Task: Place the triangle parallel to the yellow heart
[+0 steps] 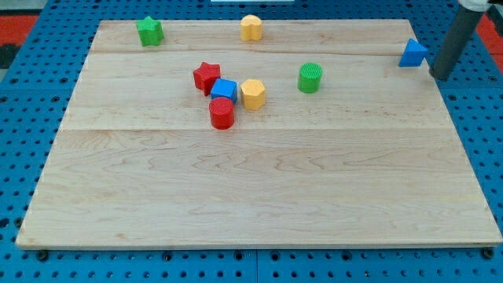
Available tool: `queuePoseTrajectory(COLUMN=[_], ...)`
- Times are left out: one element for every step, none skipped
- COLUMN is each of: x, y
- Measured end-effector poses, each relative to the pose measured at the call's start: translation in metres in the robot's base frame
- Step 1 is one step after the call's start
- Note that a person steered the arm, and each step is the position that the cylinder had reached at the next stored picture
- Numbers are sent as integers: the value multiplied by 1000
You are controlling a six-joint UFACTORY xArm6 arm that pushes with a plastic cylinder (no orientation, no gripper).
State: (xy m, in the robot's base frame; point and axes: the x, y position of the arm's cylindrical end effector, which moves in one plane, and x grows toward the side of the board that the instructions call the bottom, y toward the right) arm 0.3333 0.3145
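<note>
The blue triangle (413, 53) lies at the board's right edge near the view's top. The yellow heart (251, 27) sits at the top edge, near the middle. My tip (441, 77) is just right of and slightly below the blue triangle, off the board's right edge, a small gap from it. The rod rises from there to the view's top right corner.
A green star (149, 31) sits at the top left. A red star (207, 76), blue cube (224, 90), yellow hexagon (252, 93) and red cylinder (222, 113) cluster left of centre. A green cylinder (310, 78) stands right of them. The wooden board (259, 196) lies on a blue pegboard.
</note>
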Motion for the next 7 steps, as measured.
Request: queuePoseTrajectory(x=[-41, -82, -118, -81, -61, -77, -81], y=[-24, -71, -109, -62, -66, -95, -100])
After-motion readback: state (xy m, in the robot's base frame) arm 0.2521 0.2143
